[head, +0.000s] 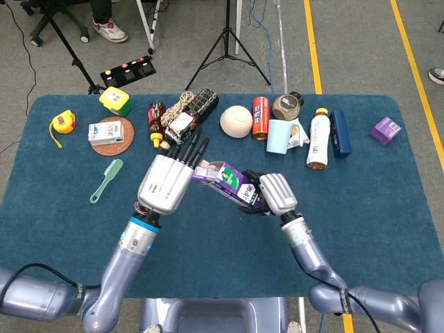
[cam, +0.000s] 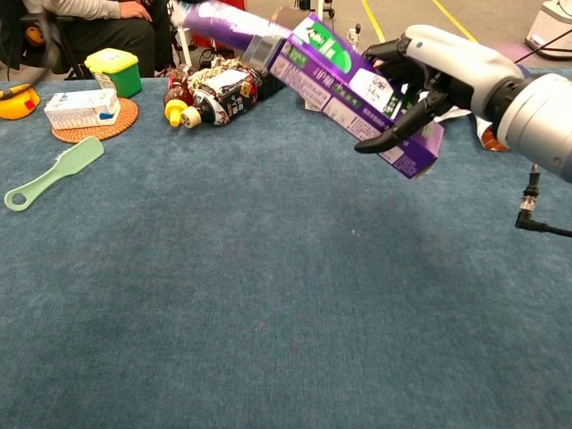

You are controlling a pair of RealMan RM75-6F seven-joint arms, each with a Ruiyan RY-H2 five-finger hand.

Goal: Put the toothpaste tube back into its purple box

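Note:
The purple toothpaste box (head: 229, 180) is lifted off the blue table and tilted, its open end up and to the left. My right hand (head: 276, 195) grips its lower end; the chest view shows the fingers (cam: 413, 114) wrapped round the box (cam: 357, 85). The purple toothpaste tube (cam: 214, 18) sticks partly out of the open end. My left hand (head: 166, 182) hovers at the box's open end with its fingers stretched straight and apart, holding nothing; it hides the tube's end in the head view. The chest view does not show this hand.
Along the far side lie a green brush (head: 106, 180), a yellow tape measure (head: 62, 123), a small carton on a coaster (head: 105, 132), bottles (head: 182, 118), a bowl (head: 236, 121), a red can (head: 261, 118), a blue cup (head: 279, 136), a white bottle (head: 318, 139) and a small purple box (head: 385, 130).

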